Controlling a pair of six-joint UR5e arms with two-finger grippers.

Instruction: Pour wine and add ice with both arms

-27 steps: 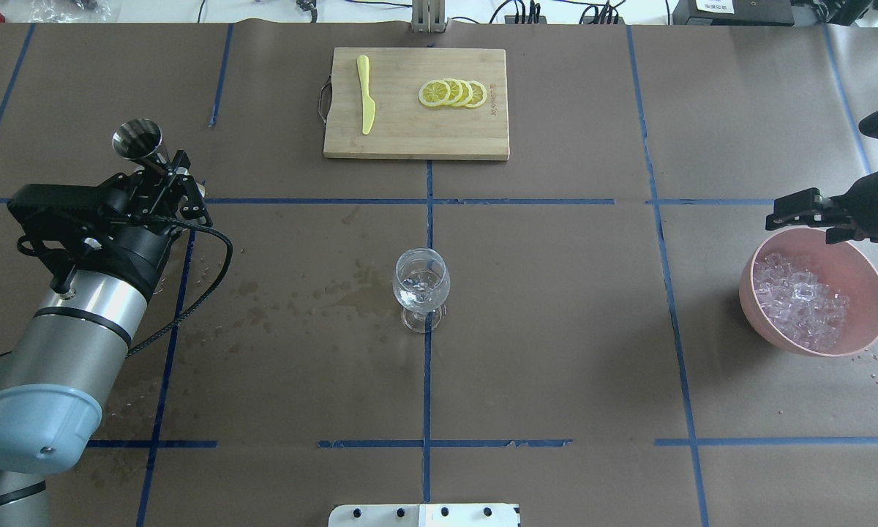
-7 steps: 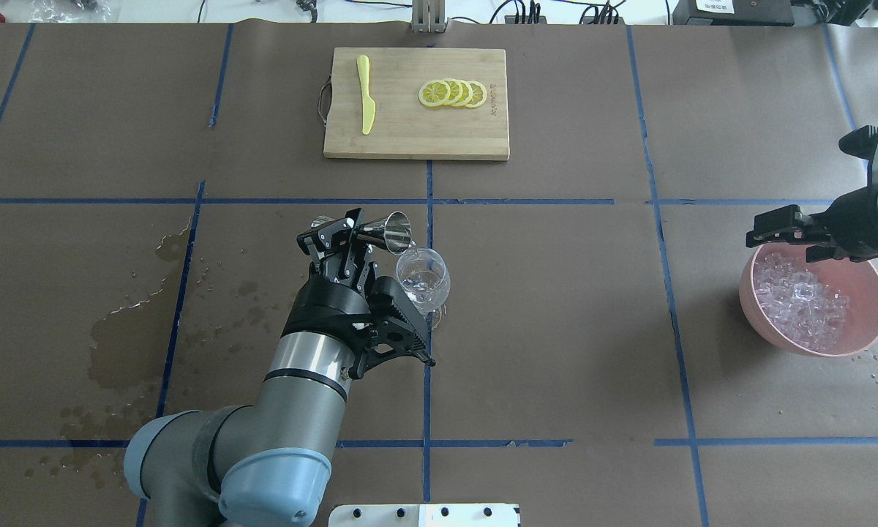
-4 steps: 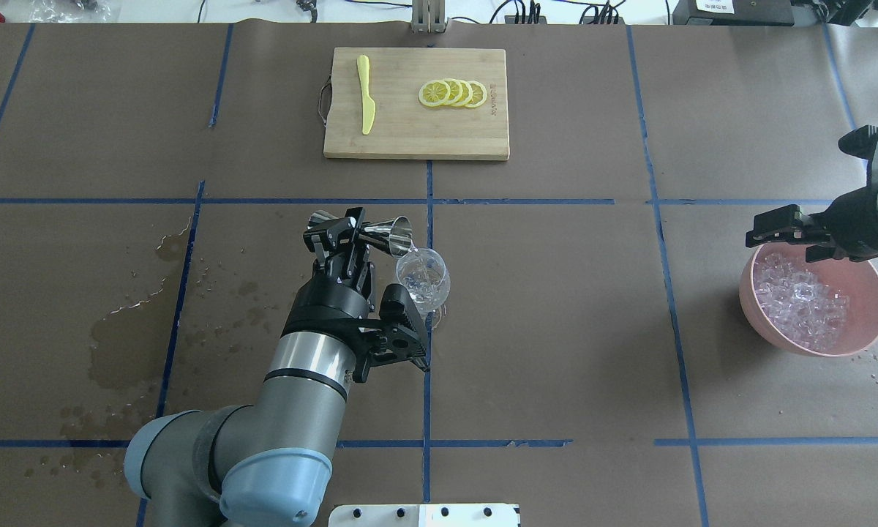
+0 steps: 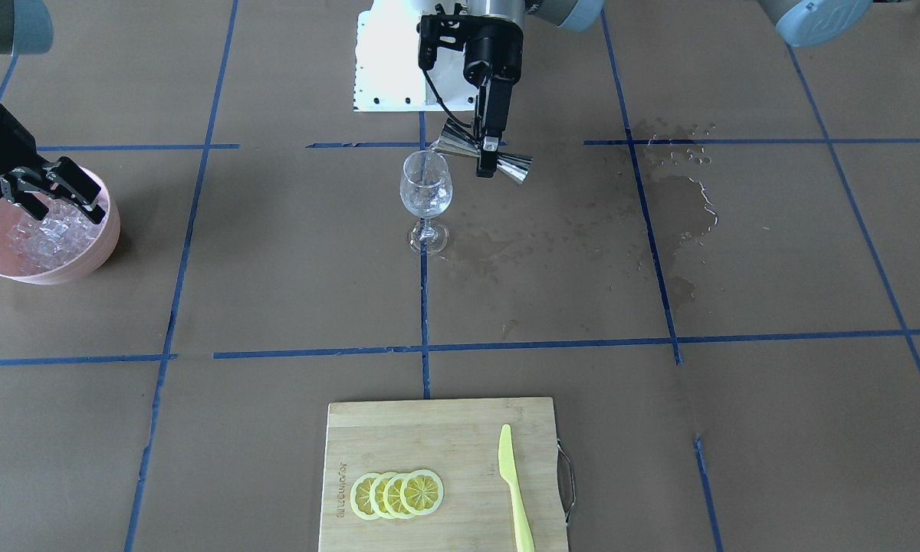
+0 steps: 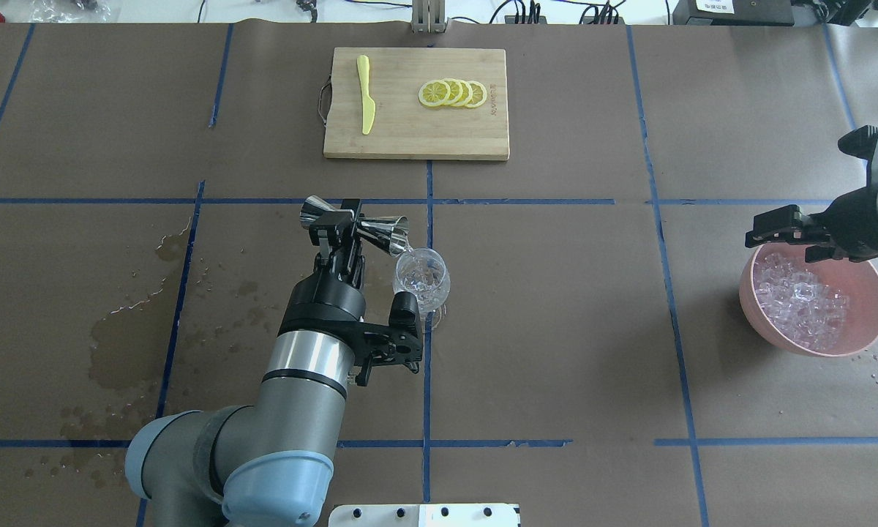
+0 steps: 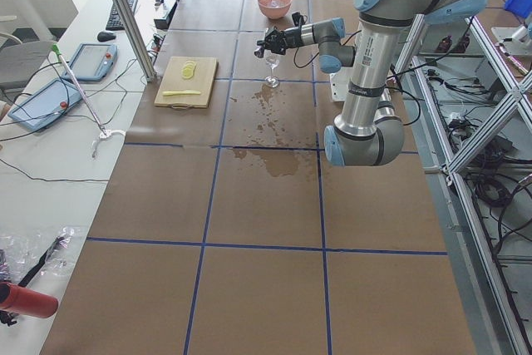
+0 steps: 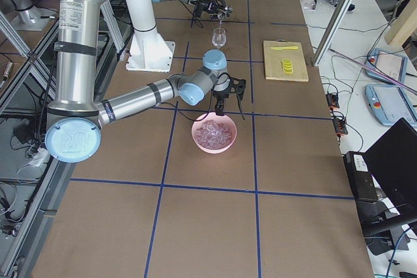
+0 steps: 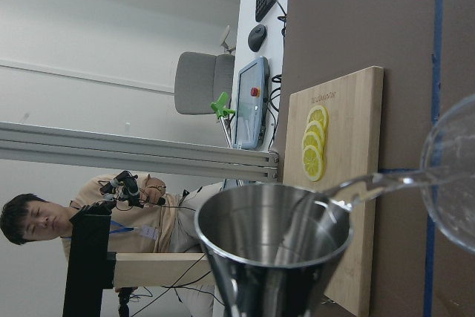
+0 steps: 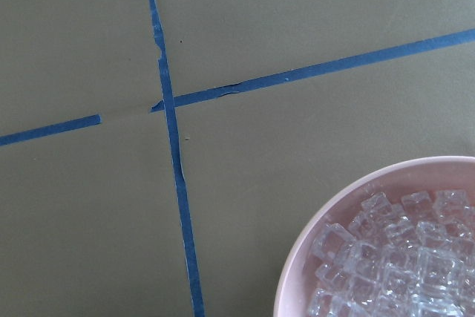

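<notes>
Left tool, front view: clamped on the steel jigger, rolled flatter than half a second back, wine trickling into the glass. Overhead, right tool hasn't budged, spread wide above the ice in its pink bowl. Brown-paper counter has wet patches; left wrist view shows a person beyond it.

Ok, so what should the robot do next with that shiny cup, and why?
Probably hold the metal jigger tipped a moment longer. The left gripper clamps its waist, its lip sits over the wine glass, and a thin stream of wine runs from it into the glass, so tipping back now would likely leave some inside.
</notes>
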